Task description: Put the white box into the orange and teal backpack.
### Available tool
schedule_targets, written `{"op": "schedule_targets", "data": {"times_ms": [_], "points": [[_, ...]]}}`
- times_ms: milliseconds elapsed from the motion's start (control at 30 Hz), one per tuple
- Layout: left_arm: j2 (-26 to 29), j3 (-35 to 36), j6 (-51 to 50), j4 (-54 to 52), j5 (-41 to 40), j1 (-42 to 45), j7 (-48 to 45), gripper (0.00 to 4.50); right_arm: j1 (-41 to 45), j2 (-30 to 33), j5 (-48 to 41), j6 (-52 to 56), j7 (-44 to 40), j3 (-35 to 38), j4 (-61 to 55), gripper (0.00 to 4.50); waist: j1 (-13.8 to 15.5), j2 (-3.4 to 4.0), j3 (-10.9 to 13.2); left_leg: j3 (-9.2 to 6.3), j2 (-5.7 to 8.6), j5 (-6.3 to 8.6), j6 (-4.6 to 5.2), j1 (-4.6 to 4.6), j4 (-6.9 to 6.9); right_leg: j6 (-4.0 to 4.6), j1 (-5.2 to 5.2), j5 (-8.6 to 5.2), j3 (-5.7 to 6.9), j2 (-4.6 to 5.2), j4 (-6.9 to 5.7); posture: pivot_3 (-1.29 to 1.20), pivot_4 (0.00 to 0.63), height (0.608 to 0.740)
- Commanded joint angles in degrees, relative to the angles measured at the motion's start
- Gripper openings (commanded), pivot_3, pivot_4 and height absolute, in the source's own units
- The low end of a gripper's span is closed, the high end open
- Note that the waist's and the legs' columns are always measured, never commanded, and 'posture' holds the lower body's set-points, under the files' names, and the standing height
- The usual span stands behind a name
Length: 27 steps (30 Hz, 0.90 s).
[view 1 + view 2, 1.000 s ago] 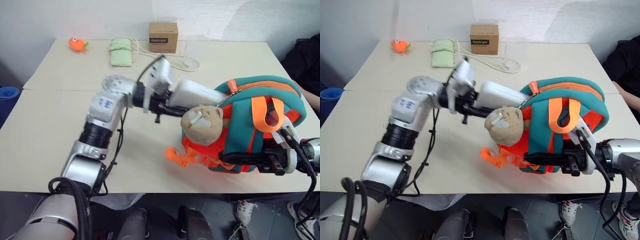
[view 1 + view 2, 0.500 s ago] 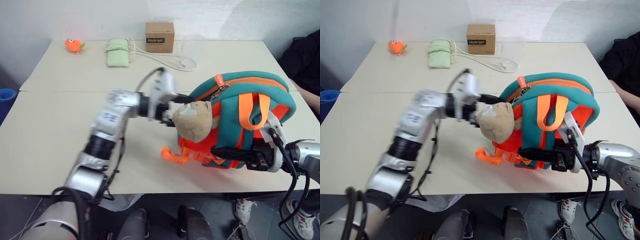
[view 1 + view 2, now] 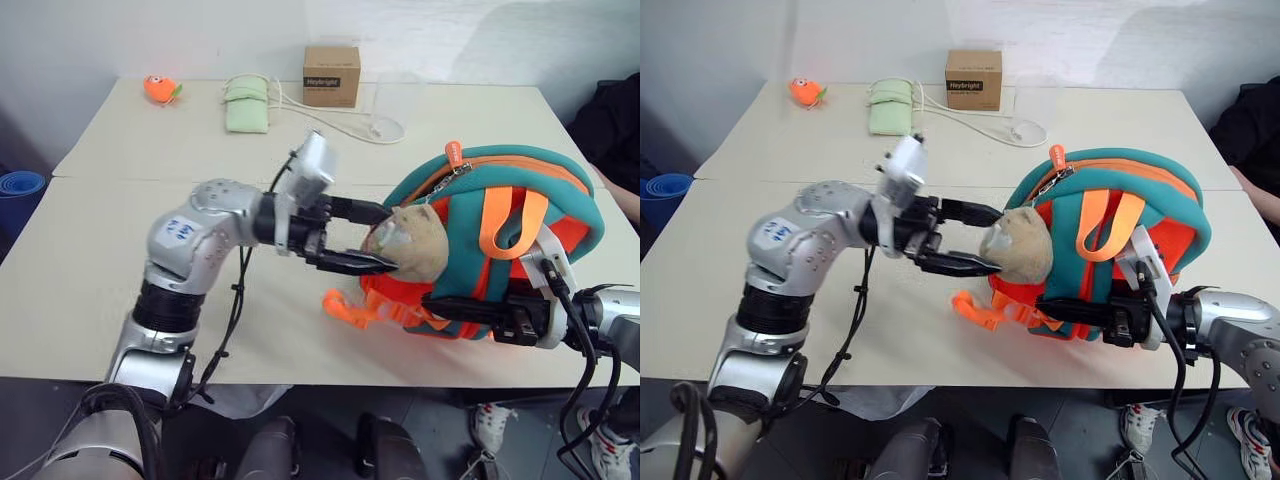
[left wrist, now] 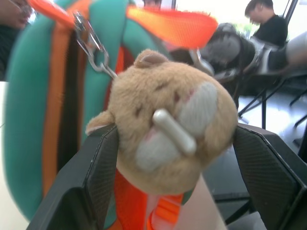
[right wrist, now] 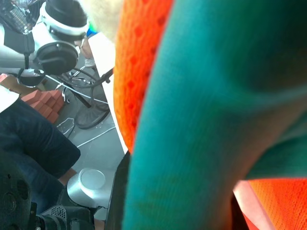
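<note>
While the orange and teal backpack stands on the near right part of the table, the right gripper is clamped on its lower front. Just left of the bag, the left gripper has its jaws spread wide around the tan plush toy. A brown cardboard box sits at the far edge.

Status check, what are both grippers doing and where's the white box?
Left gripper open, straddling the plush toy. Right gripper shut on the orange and teal backpack. White box unseen. Toy at the opening.
</note>
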State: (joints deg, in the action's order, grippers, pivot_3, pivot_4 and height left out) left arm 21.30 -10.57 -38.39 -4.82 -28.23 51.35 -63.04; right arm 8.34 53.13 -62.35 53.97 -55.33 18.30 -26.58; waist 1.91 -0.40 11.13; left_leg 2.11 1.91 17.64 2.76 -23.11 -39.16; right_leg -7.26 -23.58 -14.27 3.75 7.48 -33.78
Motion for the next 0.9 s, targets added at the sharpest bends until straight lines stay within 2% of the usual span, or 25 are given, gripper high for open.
{"op": "schedule_targets", "data": {"times_ms": [33,67,133,200,367,500,633,733,900], "points": [[-4.6,0.7,4.2,3.7,2.1,1.9,5.3,3.74,-0.3,-0.8,-1.8,-0.4,0.5,0.3,-2.2,0.0,0.0,0.0,0.0,0.03,0.01,-0.01,0.03,0.02,0.0,0.0,0.0,0.0,0.03,0.0,-0.01,0.0,0.15,0.74],[-5.4,1.1,4.4,4.2,1.9,2.1,5.8,3.74,-0.5,-0.9,-1.9,-0.4,0.7,0.3,-2.4,0.0,0.0,-0.01,0.0,0.03,0.02,-0.02,0.06,0.01,0.0,0.0,0.01,0.0,0.04,0.01,0.01,0.0,0.15,0.74],[-4.5,1.7,3.5,3.5,0.8,1.6,4.6,3.35,-1.2,-1.1,-2.0,-0.5,1.0,0.8,-2.5,0.0,0.0,0.0,0.0,0.02,0.02,-0.02,0.08,0.0,0.0,-0.01,-0.01,0.0,0.01,0.05,0.0,0.0,0.15,0.74],[-3.1,2.1,3.2,3.0,0.4,0.9,3.5,2.88,-1.9,-1.2,-1.9,-0.7,1.3,1.2,-2.6,0.0,-0.2,0.0,0.0,0.02,0.0,-0.02,0.07,-0.02,0.0,0.0,-0.03,0.0,-0.01,0.05,0.01,0.0,0.15,0.74],[1.1,4.1,2.8,4.0,-0.5,0.4,1.3,1.38,-3.4,-1.0,-1.5,-1.4,1.9,2.9,-1.7,0.0,-0.3,0.0,0.0,0.04,0.0,-0.02,0.07,0.0,0.0,-0.01,-0.03,0.0,0.03,0.05,0.0,0.0,0.15,0.74],[7.8,6.9,3.2,8.4,-0.1,2.5,-1.9,0.59,-5.9,-0.3,-0.9,-1.8,1.4,5.8,-0.8,0.0,-0.4,0.0,0.0,0.03,-0.02,-0.02,0.05,0.0,0.0,0.0,-0.05,0.0,0.0,0.07,0.0,0.0,0.15,0.74],[15.1,6.8,8.3,18.4,4.3,5.6,-5.5,0.49,-9.5,0.2,-0.5,-2.3,0.4,9.4,-0.2,0.0,-0.4,0.0,0.0,0.09,-0.03,-0.02,0.04,0.01,0.01,0.0,-0.07,0.0,0.22,0.0,-0.03,0.0,0.15,0.74],[18.3,2.4,20.0,24.9,12.5,4.9,-7.0,0.49,-11.9,-0.1,-0.4,-2.6,0.1,11.5,0.0,0.0,-0.4,0.01,0.0,0.12,-0.02,0.0,0.07,0.01,0.02,0.0,-0.07,0.0,0.28,-0.04,-0.01,0.0,0.15,0.74],[13.2,-5.6,36.0,30.0,24.7,1.4,-0.3,0.49,-12.9,-0.5,-0.7,-3.3,0.2,12.4,0.7,0.0,0.1,0.01,0.0,0.1,0.02,0.04,0.14,0.01,0.02,-0.01,-0.04,0.01,0.27,0.19,0.02,0.0,0.15,0.74]]}}
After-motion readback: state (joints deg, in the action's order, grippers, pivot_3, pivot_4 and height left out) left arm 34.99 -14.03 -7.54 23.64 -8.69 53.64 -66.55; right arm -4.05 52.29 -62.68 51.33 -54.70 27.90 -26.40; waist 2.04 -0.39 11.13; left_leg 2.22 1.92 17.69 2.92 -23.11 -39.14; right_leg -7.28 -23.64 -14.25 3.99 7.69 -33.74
